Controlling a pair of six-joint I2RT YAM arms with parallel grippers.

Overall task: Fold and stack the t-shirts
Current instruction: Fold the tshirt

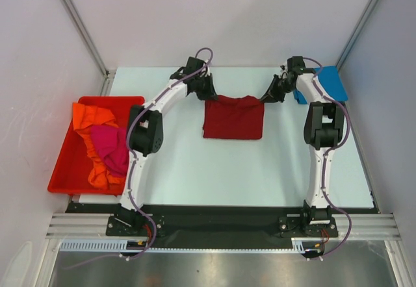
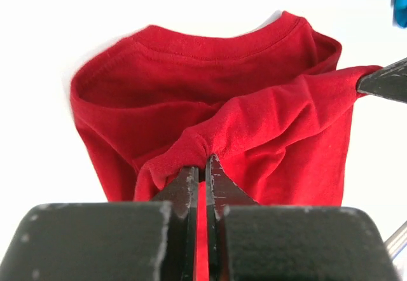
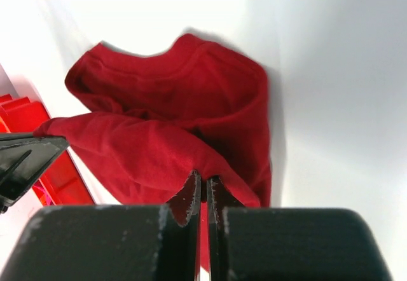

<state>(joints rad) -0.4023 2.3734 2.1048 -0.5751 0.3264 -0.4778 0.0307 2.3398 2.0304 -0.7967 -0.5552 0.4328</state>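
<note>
A dark red t-shirt lies partly folded at the far middle of the table, its far edge lifted between both grippers. My left gripper is shut on the shirt's far left corner, cloth bunched at its tips. My right gripper is shut on the far right corner. The collar faces away in the left wrist view. A folded bright blue t-shirt lies at the far right behind the right arm. An orange t-shirt and a magenta-pink t-shirt lie crumpled in the bin.
A red plastic bin stands at the table's left edge, and shows in the right wrist view. White walls and metal frame posts close the table's far side and both flanks. The arm bases sit on a rail at the near edge.
</note>
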